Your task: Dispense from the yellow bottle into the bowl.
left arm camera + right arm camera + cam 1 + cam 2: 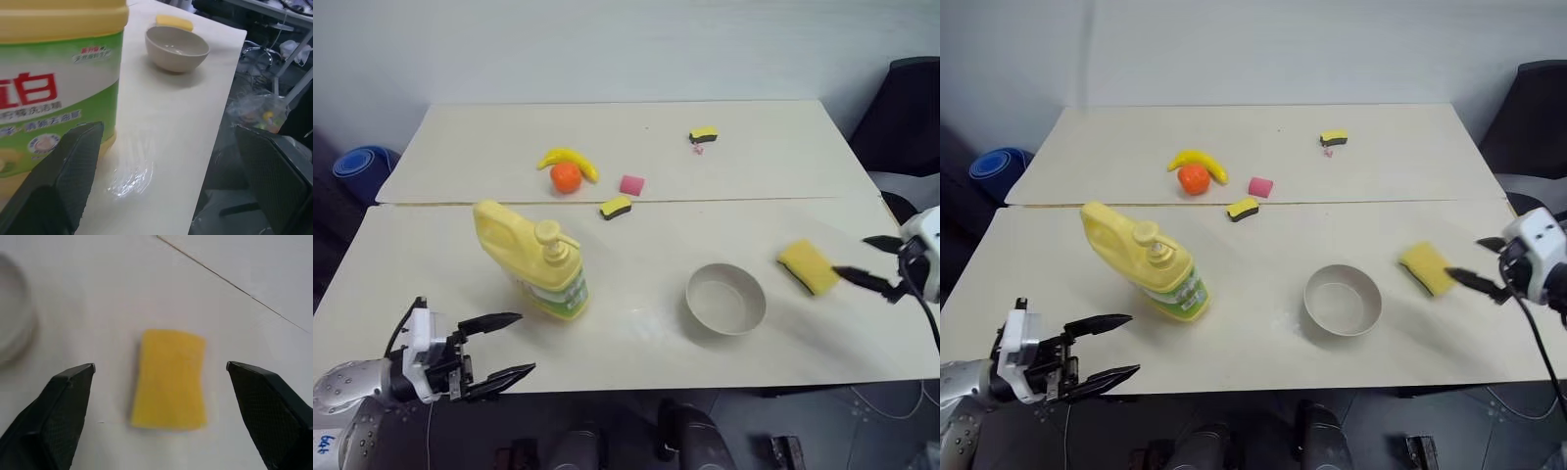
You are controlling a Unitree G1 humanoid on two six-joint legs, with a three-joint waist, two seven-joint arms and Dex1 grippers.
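Right end effector gapes before flat yellow sponge.

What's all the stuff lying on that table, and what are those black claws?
yellow bottle: one, yellow with green label, near left of table
bowl: one, beige, right of the bottle
flat sponge: one, yellow, right of the bowl
small sponges: two, yellow and black, farther back
banana: one, yellow, far side
orange: one, touching the banana
pink block: one, beside the orange
blue object: one, off the table's left
left gripper: black, open, near the bottle
right gripper: black, open, by the flat sponge
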